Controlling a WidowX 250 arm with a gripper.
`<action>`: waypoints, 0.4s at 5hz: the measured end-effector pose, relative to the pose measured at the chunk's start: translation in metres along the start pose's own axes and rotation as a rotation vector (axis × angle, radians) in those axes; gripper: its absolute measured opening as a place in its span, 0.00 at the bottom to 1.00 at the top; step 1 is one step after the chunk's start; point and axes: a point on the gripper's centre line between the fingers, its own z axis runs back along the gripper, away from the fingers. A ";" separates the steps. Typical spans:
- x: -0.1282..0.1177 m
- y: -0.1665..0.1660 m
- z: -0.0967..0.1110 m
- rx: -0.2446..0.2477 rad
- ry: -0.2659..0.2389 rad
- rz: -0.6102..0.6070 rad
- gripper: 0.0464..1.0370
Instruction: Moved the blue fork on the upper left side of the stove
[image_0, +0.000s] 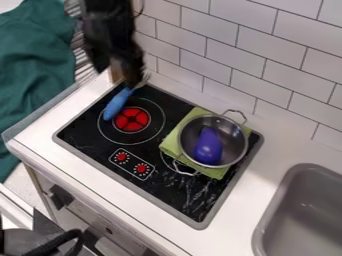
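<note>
The black gripper (120, 62) hangs blurred over the stove's upper left corner, close to the wall. Just below it lies the blue fork (115, 103), its blue handle slanting down to the left over the edge of the left burner's ring. The fork's metal head points up and right, close beside the gripper; whether they touch is unclear. The black stove (87, 135) has a red burner center at the left.
On the stove's right half, a metal pot (230, 125) holding a purple eggplant (208, 146) stands on a green cloth (172, 142). A grey sink (300, 215) is at the lower right. Tiled wall (220, 45) runs behind; dark green fabric (33, 65) hangs at the left.
</note>
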 end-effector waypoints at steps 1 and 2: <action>-0.002 -0.032 0.025 0.023 -0.043 -0.013 0.96; -0.006 -0.046 0.026 0.026 -0.022 -0.021 0.96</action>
